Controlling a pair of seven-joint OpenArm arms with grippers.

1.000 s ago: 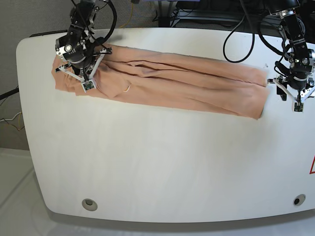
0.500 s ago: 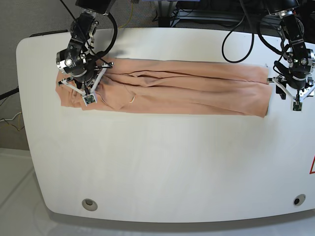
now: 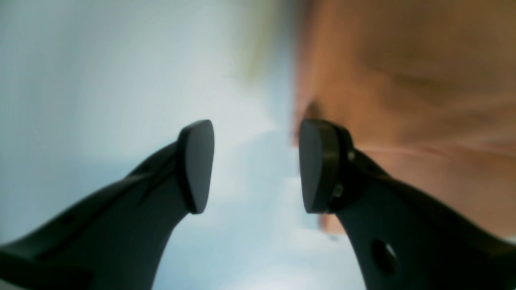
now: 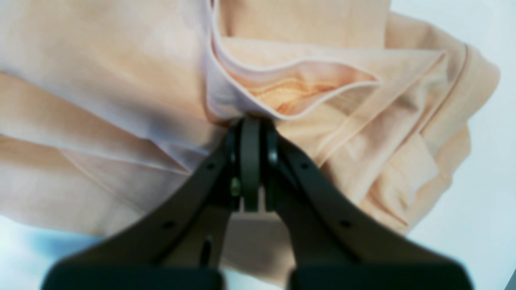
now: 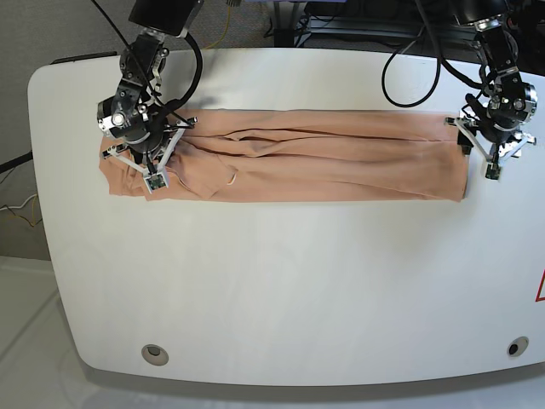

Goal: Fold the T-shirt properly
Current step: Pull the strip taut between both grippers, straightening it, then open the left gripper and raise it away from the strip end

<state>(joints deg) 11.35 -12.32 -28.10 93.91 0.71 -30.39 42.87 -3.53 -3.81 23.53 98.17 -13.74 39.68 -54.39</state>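
Note:
The peach T-shirt [image 5: 324,158] lies folded into a long band across the far part of the white table [image 5: 272,290]. My right gripper [image 5: 141,158] is at the band's left end. In the right wrist view it [image 4: 250,125] is shut on a bunched fold of the shirt [image 4: 121,60]. My left gripper [image 5: 484,150] is at the band's right end. In the left wrist view it [image 3: 256,167] is open and holds nothing. One pad [image 3: 316,169] sits at the shirt's edge [image 3: 403,80], and the other is over bare table.
Black cables [image 5: 409,60] and dark equipment run behind the table's far edge. Two round holes [image 5: 154,353] [image 5: 513,347] sit near the front edge. A red mark [image 5: 540,288] shows at the right edge.
My right gripper pulled the shirt's left end toward the front, so the slanted band now lies level. My left gripper moved back and inward to the shirt's right edge.

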